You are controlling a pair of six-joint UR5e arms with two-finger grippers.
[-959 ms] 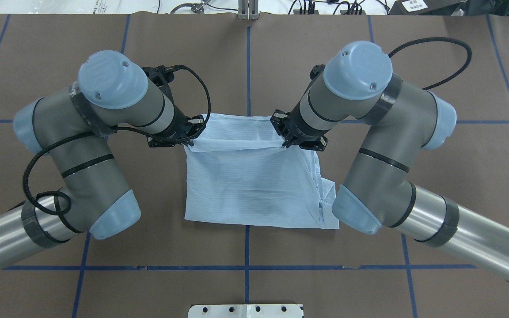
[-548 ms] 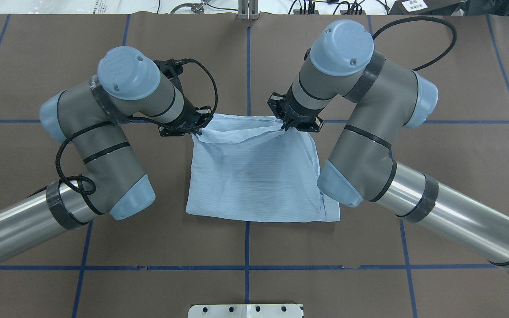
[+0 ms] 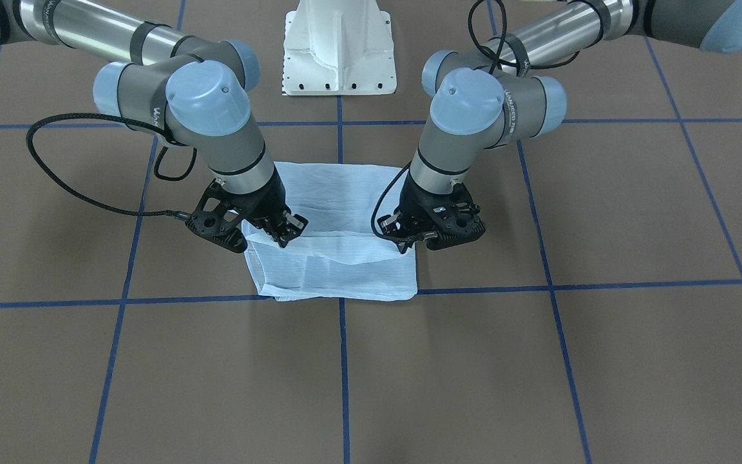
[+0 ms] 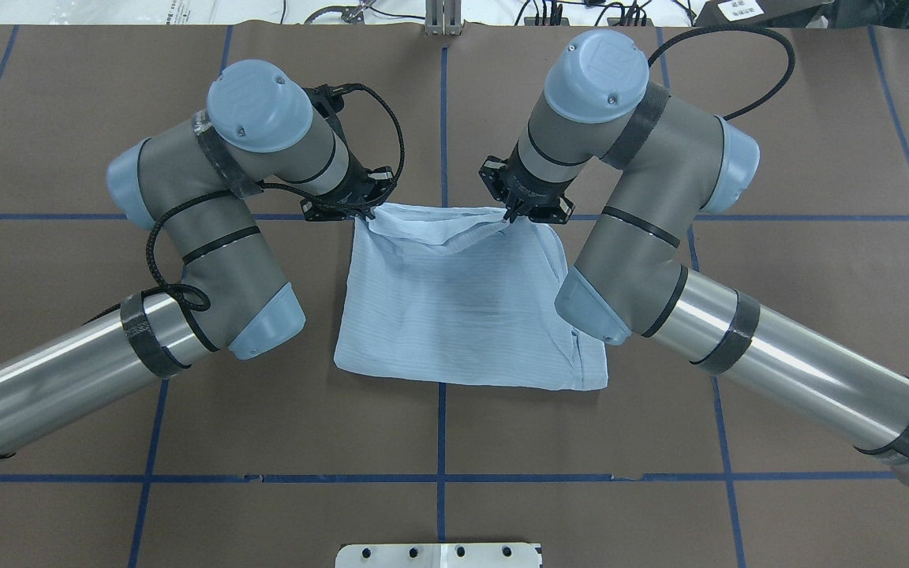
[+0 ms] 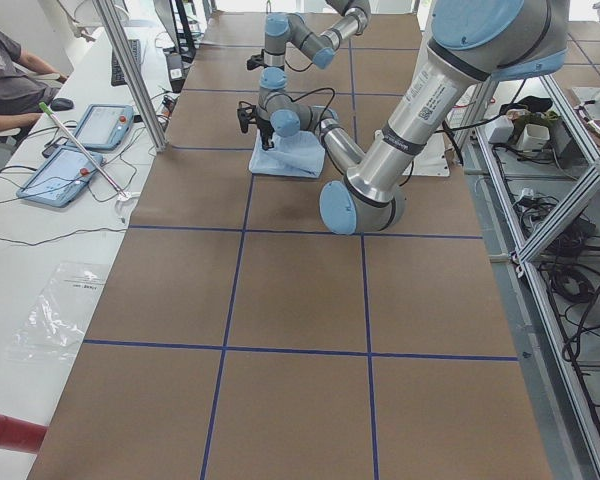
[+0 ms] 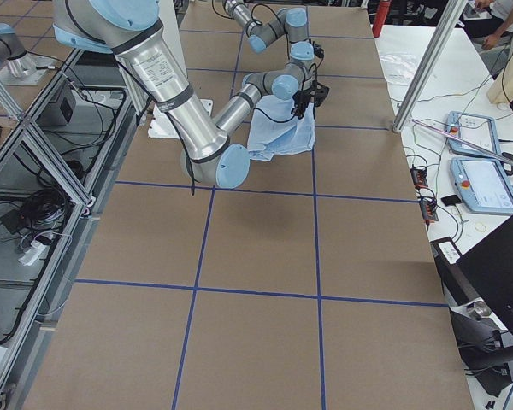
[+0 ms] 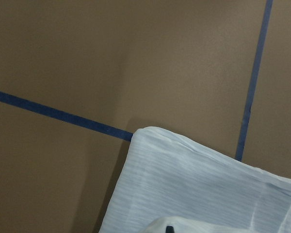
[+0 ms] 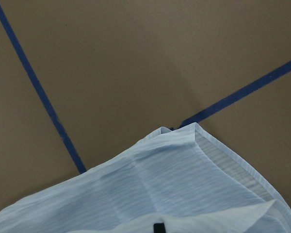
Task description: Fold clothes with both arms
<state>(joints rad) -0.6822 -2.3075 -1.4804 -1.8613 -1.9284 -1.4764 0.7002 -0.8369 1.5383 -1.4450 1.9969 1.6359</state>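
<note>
As left gripper [image 4: 364,214] and right gripper [image 4: 511,218] pinch shirt [image 4: 462,315], jaws stay in view.

We find nothing that we can read letter for letter. A strip of pale lettering runs along the grey wrist segment of the left arm [image 3: 511,106], and a like strip runs along the right arm [image 3: 160,116]. Both are too small for us to spell out. In the left side view the left arm's near tube carries dark print, equally blurred. A white label [image 4: 738,9] with dark print lies on a black object [image 4: 786,12] at the far edge of the overhead view, also illegible to us.
</note>
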